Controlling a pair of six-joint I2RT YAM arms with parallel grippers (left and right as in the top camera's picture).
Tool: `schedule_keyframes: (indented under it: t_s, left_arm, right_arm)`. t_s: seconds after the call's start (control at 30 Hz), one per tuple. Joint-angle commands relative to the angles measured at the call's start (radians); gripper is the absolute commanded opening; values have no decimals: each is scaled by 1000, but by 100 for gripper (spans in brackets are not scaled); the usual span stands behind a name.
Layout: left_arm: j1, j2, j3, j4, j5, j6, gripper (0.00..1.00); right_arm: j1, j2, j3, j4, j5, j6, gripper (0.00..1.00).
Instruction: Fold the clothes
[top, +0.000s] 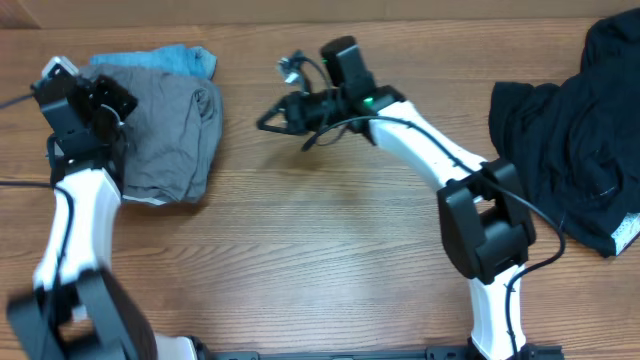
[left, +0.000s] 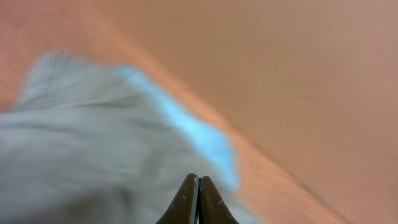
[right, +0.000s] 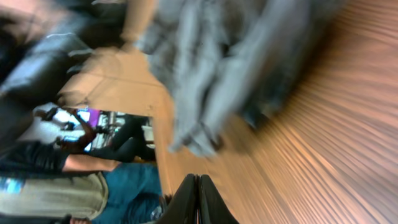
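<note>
Right arm (top: 430, 148) outstretched toward grey shorts (top: 170, 130)

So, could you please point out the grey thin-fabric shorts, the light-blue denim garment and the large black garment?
grey thin-fabric shorts (top: 165, 135): overhead view, middle of the fabric.
light-blue denim garment (top: 185, 58): overhead view, strip showing beyond the shorts.
large black garment (top: 580, 130): overhead view, middle of the heap.
</note>
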Motion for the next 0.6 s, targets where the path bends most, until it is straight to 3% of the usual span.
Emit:
schedule_keyframes:
  t_s: [0.0,0.13,0.23,0.43,0.57]
  left_arm:
    - [-127,-89,13,-108,-39,77,4]
    - [-252,5,5,-121,-121,73,4]
    - [-312,131,5,-69,-207,3,4]
    - [-326,333,5,55,-156,-55,4]
    - [-326,359,5,110,-145,-48,4]
  right_arm:
    - [-34,-130,10,-141,84,-175,4]
    - [-50,-203,10,-264,114,-256,4]
    - [-50,-240,10,-305,113,-281,4]
    - [-50,-263,10,-383,156,-312,4]
    - [-50,-263,10,-401,192,-325,4]
